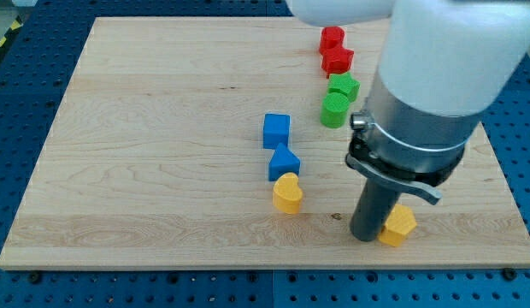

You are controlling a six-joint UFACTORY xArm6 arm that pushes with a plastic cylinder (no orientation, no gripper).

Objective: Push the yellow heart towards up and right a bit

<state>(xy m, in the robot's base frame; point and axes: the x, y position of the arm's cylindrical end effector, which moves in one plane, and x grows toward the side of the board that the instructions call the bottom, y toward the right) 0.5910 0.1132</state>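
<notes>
The yellow heart (288,193) lies on the wooden board (145,171) below the middle, just under a blue block (284,162). My tip (365,239) rests on the board to the heart's right and a little lower, well apart from it. The tip touches or nearly touches the left side of a second yellow block (399,224), which looks many-sided. The arm's large grey body covers the board's upper right.
A blue cube (276,130) sits above the blue block. Two green blocks (343,86) (334,110) and two red blocks (332,38) (338,60) stand in a column toward the view's top right. The board's bottom edge runs just below my tip.
</notes>
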